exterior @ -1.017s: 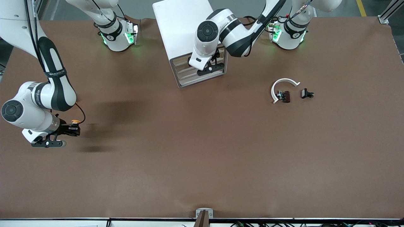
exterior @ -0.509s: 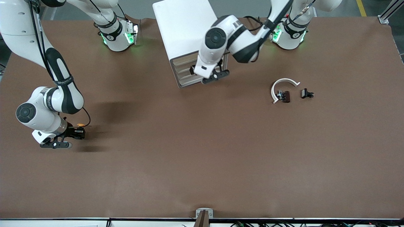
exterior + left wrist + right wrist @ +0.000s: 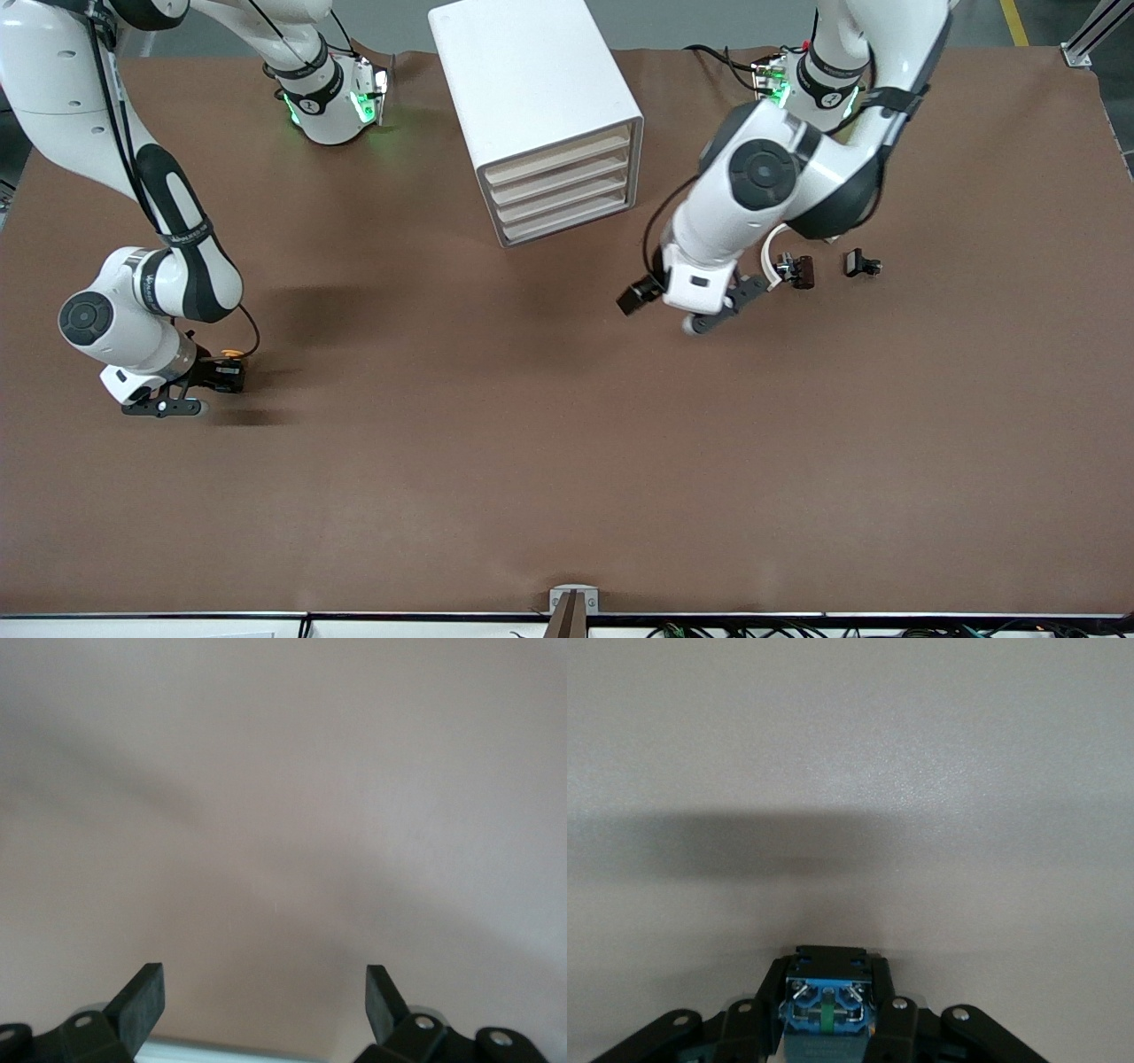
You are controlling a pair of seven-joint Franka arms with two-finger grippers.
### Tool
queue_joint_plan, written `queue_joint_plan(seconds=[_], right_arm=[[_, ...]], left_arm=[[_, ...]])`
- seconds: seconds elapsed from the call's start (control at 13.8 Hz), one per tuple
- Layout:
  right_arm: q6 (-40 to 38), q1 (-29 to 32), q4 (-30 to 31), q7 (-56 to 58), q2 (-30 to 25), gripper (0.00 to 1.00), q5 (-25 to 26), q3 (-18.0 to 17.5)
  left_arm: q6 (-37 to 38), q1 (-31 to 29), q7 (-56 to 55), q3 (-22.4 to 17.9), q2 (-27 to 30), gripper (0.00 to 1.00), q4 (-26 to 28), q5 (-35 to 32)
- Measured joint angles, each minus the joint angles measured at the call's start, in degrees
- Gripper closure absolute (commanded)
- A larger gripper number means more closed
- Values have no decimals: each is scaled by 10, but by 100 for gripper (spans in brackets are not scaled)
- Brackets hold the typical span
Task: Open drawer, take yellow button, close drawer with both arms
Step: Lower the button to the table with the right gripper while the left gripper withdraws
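Now the button (image 3: 232, 355) sits pinched in the right gripper (image 3: 221, 377), low over the table (image 3: 567, 461) at the right arm's end. Drawer (image 3: 560, 156) flush with its cabinet (image 3: 523, 80); left gripper (image 3: 660, 306) spread, empty, over bare table. Only setting down the button seems left.

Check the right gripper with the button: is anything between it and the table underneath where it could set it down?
Nothing visible. The right gripper is shut on the button, low over bare table at the right arm's end. The left gripper is open, over the table near the white curved piece; the drawer sits flush.
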State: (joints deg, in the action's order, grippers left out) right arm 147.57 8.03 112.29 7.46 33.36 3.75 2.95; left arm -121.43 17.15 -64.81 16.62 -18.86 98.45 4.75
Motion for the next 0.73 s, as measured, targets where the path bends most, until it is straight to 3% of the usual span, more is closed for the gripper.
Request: queue_joint_plan(seconds=[0.36, 0.73], right_arm=[[-20, 0, -14, 0, -17, 0, 0, -2], [-224, -1, -81, -1, -104, 0, 0, -31]], left_arm=[[6, -58, 80, 0, 0, 0, -29, -44], [96, -135, 197, 0, 14, 0, -85, -46]])
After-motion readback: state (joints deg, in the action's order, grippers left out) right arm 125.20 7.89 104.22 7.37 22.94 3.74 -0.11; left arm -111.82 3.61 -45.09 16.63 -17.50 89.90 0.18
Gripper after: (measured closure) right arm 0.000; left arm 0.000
